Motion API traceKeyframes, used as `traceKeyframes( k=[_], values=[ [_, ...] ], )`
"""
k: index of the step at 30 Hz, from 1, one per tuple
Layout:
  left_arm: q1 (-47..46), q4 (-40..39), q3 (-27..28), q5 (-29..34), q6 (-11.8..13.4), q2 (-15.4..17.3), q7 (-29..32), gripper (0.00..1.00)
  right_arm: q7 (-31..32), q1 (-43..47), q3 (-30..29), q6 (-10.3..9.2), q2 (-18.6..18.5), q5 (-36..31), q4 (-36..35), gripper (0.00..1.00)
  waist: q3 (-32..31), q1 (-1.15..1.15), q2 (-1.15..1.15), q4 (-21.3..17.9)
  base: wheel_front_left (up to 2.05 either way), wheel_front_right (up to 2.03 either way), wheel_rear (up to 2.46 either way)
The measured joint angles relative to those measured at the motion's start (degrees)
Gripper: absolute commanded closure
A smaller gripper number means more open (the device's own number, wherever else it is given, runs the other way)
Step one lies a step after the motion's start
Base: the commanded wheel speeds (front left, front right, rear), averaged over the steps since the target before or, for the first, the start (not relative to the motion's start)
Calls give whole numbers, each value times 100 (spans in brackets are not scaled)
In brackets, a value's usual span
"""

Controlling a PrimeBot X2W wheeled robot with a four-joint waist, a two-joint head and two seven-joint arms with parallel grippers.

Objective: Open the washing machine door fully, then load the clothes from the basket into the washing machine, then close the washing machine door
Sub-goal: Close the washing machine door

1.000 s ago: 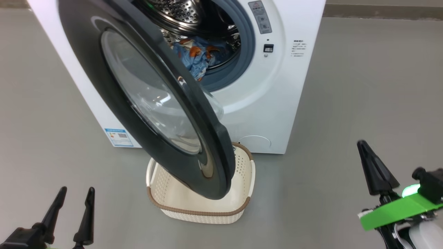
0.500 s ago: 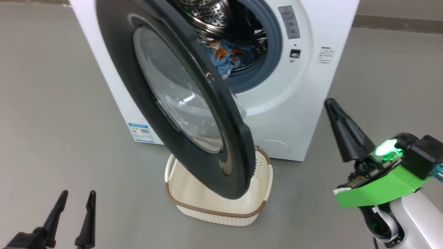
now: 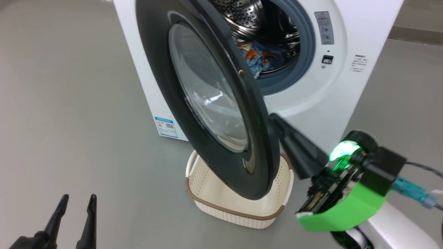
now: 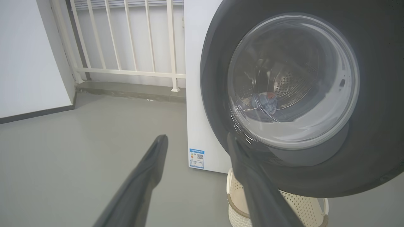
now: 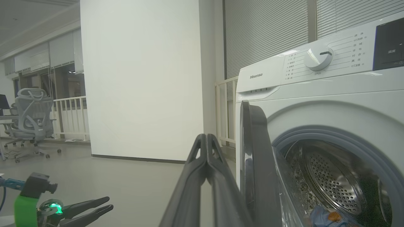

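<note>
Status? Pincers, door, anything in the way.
Left pincer open, empty; right pincer shut, tips beside washing machine door rim. Door partly open, clothes in drum. Basket under door edge.

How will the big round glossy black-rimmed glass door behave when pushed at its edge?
The round black-rimmed glass door probably swings as one stiff piece. Its glossy rim could let the shut right gripper slip. The bulging glass suggests some weight.

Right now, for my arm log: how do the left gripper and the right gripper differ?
The left gripper has its fingers apart; the right gripper has them pressed together. The left gripper sits low, well away from the washing machine door; the right gripper's tip is right beside that door's free edge, and I cannot tell whether they touch. Both have long dark fingers and hold nothing.
</note>
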Motion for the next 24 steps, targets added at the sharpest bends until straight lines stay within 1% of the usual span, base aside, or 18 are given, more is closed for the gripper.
traceKeyframes(
  k=[3, 7, 12, 24],
  values=[
    [0, 1, -16, 0, 0, 0, 0, 0, -1, -15, 259, 0, 31, 15, 60, 100, -1, 0, 0, 102, 0, 0, 0],
    [0, 1, -22, 0, 0, -1, 0, 0, 0, -16, 644, 0, 51, 67, 311, 100, 3, 0, 0, 211, 0, 0, 0],
    [-1, 1, -33, 0, 0, -10, 0, 0, 0, -13, 999, 0, 99, 287, 615, 100, 59, 0, 0, 285, 0, 0, 0],
    [-20, 0, -29, 2, 0, -168, 0, 0, 0, 2, 1228, 0, 123, 515, 1345, 100, 313, 0, 0, 285, 0, 0, 0]
  ],
)
